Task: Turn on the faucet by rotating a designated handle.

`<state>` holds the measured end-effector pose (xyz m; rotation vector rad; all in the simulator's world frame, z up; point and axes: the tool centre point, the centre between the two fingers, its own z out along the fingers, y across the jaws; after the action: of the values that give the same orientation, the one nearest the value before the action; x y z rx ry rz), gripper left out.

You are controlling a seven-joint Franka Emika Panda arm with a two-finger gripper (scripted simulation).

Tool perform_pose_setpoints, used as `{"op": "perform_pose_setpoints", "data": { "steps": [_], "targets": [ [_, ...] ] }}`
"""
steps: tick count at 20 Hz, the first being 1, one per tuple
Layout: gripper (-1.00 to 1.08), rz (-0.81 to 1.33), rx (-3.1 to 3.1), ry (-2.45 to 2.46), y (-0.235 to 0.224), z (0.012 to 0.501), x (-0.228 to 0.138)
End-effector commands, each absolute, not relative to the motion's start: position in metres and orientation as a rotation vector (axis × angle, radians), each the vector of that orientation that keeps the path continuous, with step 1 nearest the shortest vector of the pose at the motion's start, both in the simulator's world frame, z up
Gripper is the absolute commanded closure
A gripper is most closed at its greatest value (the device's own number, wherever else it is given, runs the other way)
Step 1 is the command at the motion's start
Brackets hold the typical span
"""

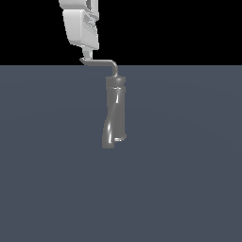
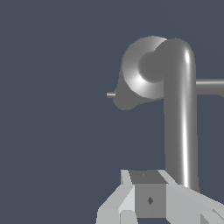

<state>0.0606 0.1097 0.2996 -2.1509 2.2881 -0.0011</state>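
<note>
- Here, the faucet (image 1: 115,113) is standing near the middle of the exterior view, slightly above centre, on a flat slate-grey floor (image 1: 189,189).
- Its glossy grey body is twisting as it rises, with a darker collar near the top.
- The handle (image 1: 101,62), a thin bent rod, is rising from the collar and running level toward the exterior view's left, ending in a small hooked tip.
- The white gripper (image 1: 88,55) is hanging in the upper left of the frame, its tip sitting right at the hooked end of the rod.
- In the wrist view the rod (image 2: 179,113) is filling the right of centre, running down behind the pale fingers (image 2: 131,194) at the bottom edge.
- Whether the claw is apart or pinching the rod, I cannot tell; the fingertips are hidden.
</note>
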Motion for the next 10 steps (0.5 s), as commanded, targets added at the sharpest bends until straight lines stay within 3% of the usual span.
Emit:
{"op": "perform_pose_setpoints", "data": {
  "steps": [1,10],
  "targets": [
    [1.08,0.0,-2.152,2.289,0.111,0.3,0.053],
    [1.08,0.0,-2.151,2.289,0.114,0.3,0.027]
  ]
}}
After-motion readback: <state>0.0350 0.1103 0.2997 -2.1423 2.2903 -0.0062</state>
